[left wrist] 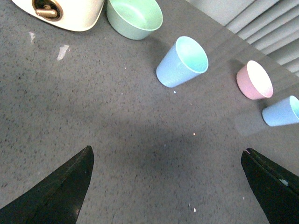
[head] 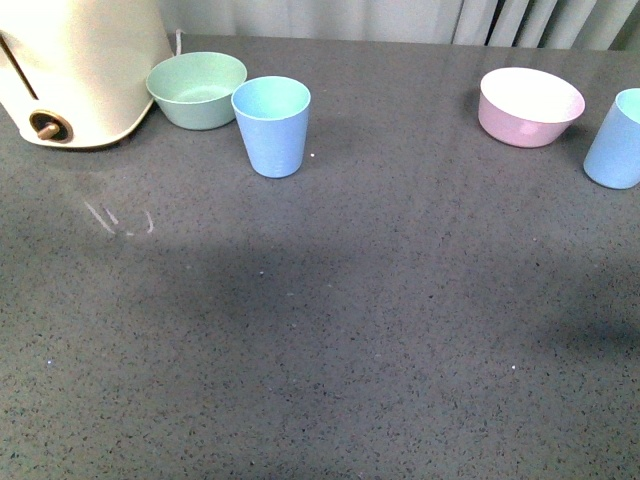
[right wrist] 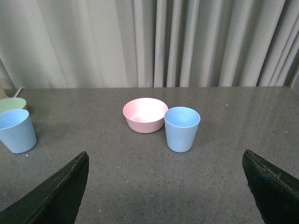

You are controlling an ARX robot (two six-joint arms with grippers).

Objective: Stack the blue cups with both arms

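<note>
Two light blue cups stand upright on the dark grey table. One blue cup (head: 271,125) (left wrist: 182,62) (right wrist: 17,130) is at the back left, beside the mint green bowl. The other blue cup (head: 617,139) (left wrist: 281,111) (right wrist: 181,128) is at the far right edge of the front view, next to the pink bowl. Neither arm shows in the front view. My left gripper (left wrist: 167,161) is open above bare table, well short of the left cup. Open too, my right gripper (right wrist: 166,161) faces the right cup from some distance, nothing between its fingers.
A mint green bowl (head: 197,88) (left wrist: 134,17) (right wrist: 12,104) stands behind and left of the left cup, not touching it. A cream appliance (head: 75,65) (left wrist: 65,11) stands at the back left corner. A pink bowl (head: 530,105) (left wrist: 255,80) (right wrist: 145,114) with white inside sits left of the right cup. Curtains hang behind the table.
</note>
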